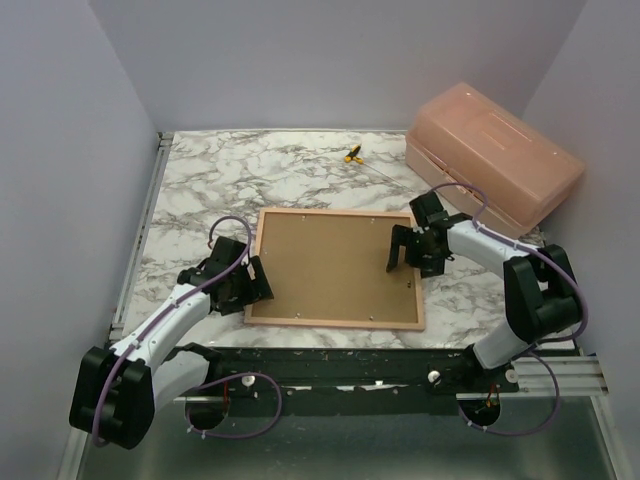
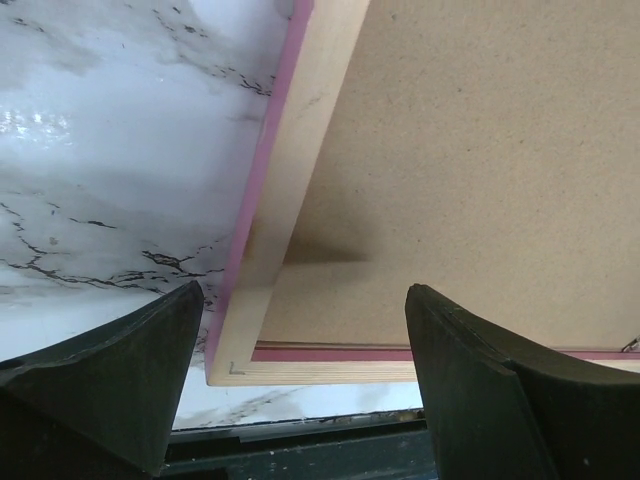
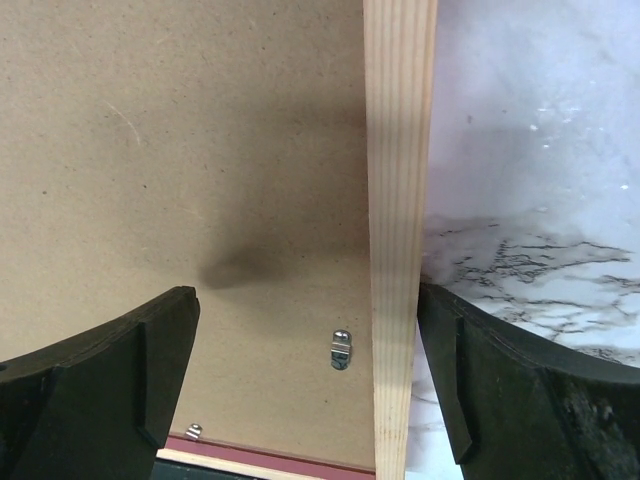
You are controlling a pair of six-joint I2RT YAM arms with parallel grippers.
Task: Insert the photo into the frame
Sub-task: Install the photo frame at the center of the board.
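The frame [image 1: 335, 322] lies back side up in the middle of the marble table, its light wood rim around the brown backing board [image 1: 335, 265]. The photo is not visible in any view. My left gripper [image 1: 262, 280] is open at the frame's left edge near the front-left corner; the left wrist view shows that corner [image 2: 290, 180] between my open left gripper [image 2: 305, 390]. My right gripper [image 1: 405, 262] is open and straddles the frame's right rim [image 3: 398, 250], one finger over the board [image 3: 180, 150], the other over the table. Neither holds anything.
A salmon plastic box [image 1: 495, 165] stands at the back right. A small yellow and black object [image 1: 353, 154] lies at the back centre. Small metal tabs [image 3: 341, 349] sit on the board by the right rim. A metal rail [image 1: 140, 230] runs along the table's left edge.
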